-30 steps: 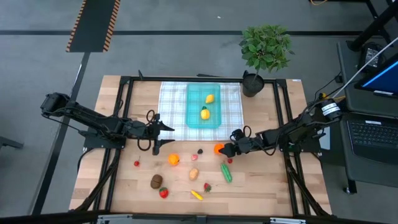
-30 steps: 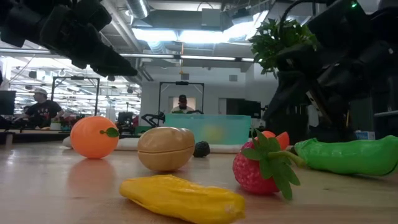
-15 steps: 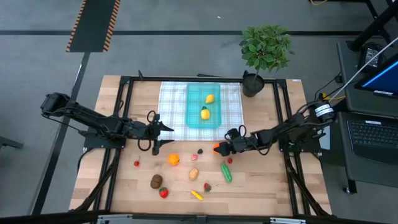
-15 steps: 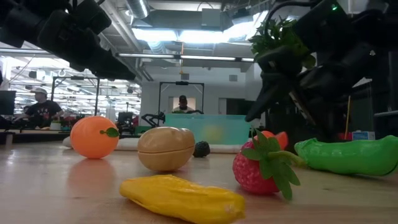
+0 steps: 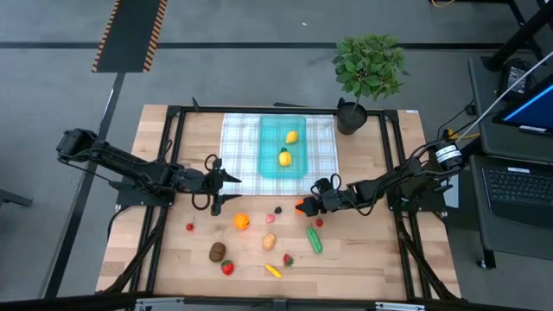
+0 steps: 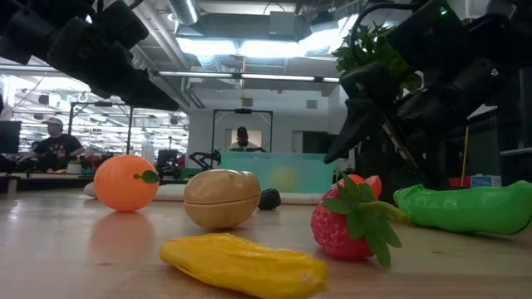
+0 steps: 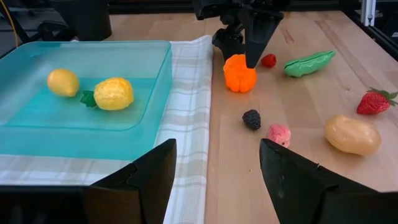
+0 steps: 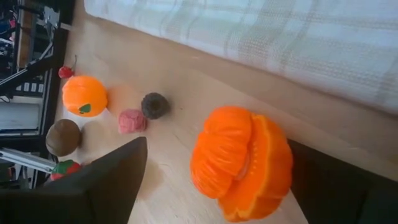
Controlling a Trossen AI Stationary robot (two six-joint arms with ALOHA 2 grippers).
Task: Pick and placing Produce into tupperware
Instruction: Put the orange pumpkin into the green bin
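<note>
Produce-wise, the peeled orange sat by the cloth's near edge, right gripper spread wide around it, ungripped

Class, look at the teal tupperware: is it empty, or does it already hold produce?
Not empty. The tupperware holds a yellow lemon and a small yellow pineapple, lying apart on its floor; the left wrist view shows the same two.

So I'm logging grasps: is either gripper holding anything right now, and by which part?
Nothing is held. The right gripper stands open around the peeled orange, not yet closed. The left gripper hovers open by the tupperware.
</note>
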